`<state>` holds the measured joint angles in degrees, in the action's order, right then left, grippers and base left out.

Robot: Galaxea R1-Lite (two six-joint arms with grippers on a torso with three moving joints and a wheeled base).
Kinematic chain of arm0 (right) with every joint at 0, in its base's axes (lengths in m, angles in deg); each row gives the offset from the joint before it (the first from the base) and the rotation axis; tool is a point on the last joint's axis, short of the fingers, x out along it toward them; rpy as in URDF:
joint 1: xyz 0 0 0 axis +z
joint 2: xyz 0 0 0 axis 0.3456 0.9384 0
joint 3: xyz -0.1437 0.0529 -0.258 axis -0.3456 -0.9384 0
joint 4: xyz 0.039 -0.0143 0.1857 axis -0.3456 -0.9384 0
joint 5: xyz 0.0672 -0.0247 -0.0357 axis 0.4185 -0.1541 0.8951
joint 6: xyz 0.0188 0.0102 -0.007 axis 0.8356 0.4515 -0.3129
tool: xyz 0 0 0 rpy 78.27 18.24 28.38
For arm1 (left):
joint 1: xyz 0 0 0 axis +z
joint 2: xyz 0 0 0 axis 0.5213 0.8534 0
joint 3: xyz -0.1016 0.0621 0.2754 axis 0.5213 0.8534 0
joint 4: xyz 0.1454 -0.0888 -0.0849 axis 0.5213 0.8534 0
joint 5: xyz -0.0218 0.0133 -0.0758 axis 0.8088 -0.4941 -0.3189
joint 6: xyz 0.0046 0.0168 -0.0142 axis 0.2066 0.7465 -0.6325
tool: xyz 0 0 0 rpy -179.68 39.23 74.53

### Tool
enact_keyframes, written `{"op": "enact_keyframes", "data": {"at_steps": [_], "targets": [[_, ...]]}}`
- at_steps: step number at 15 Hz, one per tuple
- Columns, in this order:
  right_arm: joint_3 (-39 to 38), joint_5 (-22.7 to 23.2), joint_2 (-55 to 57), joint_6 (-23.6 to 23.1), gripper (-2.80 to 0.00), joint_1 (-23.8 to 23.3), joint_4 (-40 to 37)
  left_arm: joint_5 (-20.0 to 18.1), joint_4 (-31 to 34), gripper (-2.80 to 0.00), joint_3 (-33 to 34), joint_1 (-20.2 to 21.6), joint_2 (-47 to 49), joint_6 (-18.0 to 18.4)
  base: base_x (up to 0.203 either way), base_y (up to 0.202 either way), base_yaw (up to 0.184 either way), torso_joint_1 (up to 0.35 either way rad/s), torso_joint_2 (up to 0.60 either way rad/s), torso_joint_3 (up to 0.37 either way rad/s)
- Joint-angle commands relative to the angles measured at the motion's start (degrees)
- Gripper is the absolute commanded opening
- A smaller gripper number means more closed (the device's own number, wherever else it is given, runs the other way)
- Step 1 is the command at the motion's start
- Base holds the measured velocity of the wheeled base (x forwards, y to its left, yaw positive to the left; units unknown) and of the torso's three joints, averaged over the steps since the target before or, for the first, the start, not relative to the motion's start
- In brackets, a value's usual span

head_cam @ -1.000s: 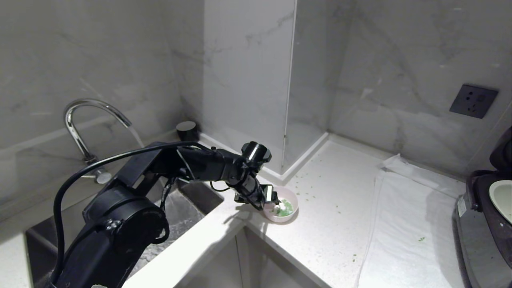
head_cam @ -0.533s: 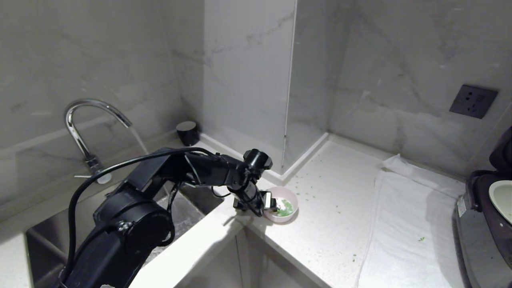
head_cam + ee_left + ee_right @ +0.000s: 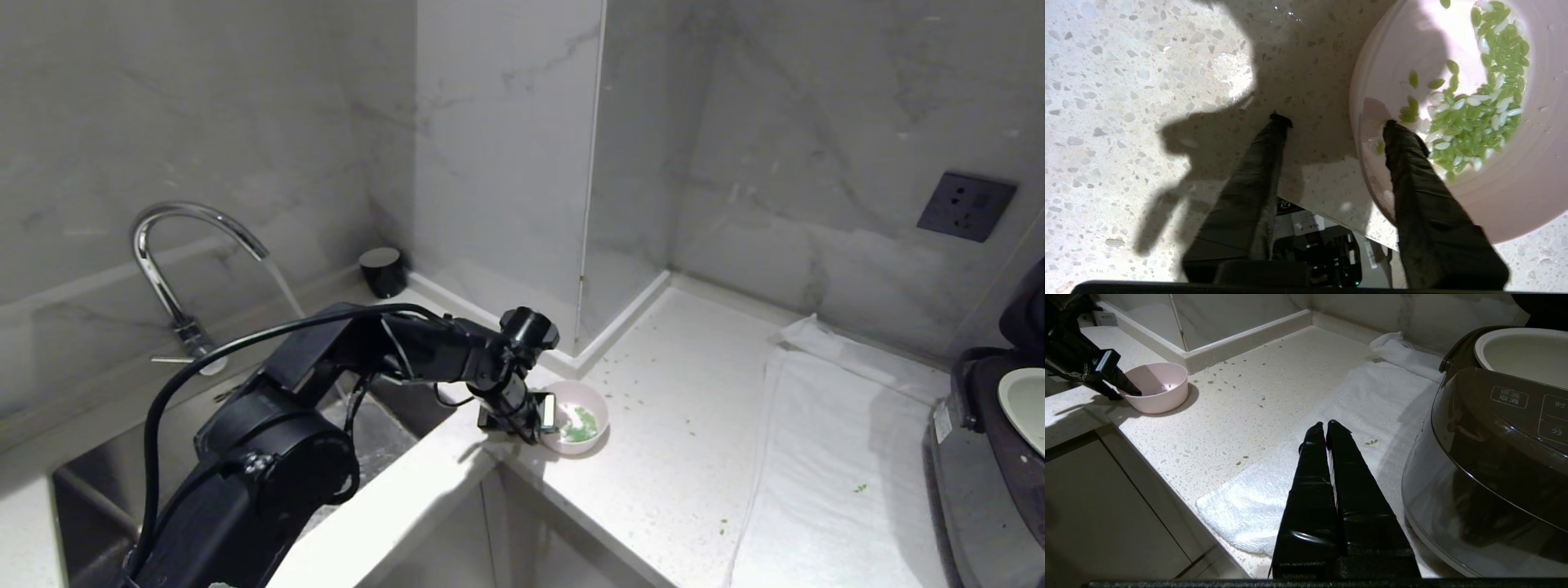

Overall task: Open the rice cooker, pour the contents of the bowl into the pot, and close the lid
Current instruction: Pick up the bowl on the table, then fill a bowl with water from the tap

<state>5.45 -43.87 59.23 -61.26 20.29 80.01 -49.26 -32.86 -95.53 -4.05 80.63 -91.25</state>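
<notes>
Close the half-open left gripper squarely on the bowl rim, then lift level to avoid spilling.

Pink bowl upright, cooker open

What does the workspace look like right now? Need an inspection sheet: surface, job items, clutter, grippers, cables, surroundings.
Surface: speckled pale counter, white towel spread at its right.
Job's things: pink bowl near the sink edge with green contents; rice cooker at right, lid up, pot looks empty.
Clutter: green bits scattered on counter and towel; dark cup in the corner.
Grippers: left gripper straddles the bowl wall, one finger inside, one outside, gap visible between them; right gripper fingers together, holding nothing, above the towel.
Cables: black cable looping over the left arm.
Surroundings: marble walls, faucet running, steel sink, wall socket.
</notes>
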Motion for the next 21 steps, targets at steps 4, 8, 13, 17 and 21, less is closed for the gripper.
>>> {"op": "enact_keyframes", "data": {"at_steps": [4,8,13,17,21], "targets": [[0.0,0.0,0.0,0.0,-2.8,0.0,0.0,0.1,0.3,-2.8,0.0,0.0,-0.9,-0.2,0.0,0.0,0.0,0.0,0.0,0.0],[0.0,0.0,0.0,0.0,-2.8,0.0,0.0,2.2,0.5,-2.8,0.2,0.1,-0.9,-0.3,0.0,0.0,0.0,0.0,0.0,0.0],[0.0,0.0,0.0,0.0,-2.8,0.0,0.0,1.2,6.7,-2.8,2.5,2.4,-6.1,-0.9,0.0,0.0,0.0,0.0,0.0,0.0],[0.0,0.0,0.0,0.0,-2.8,0.0,0.0,-3.3,7.0,-2.8,8.4,6.6,-12.2,-1.7,0.0,0.0,0.0,0.0,0.0,0.0],[0.0,0.0,0.0,0.0,-2.8,0.0,0.0,-6.0,6.9,-2.8,13.4,11.5,-15.5,-2.5,0.0,0.0,0.0,0.0,0.0,0.0]]}}
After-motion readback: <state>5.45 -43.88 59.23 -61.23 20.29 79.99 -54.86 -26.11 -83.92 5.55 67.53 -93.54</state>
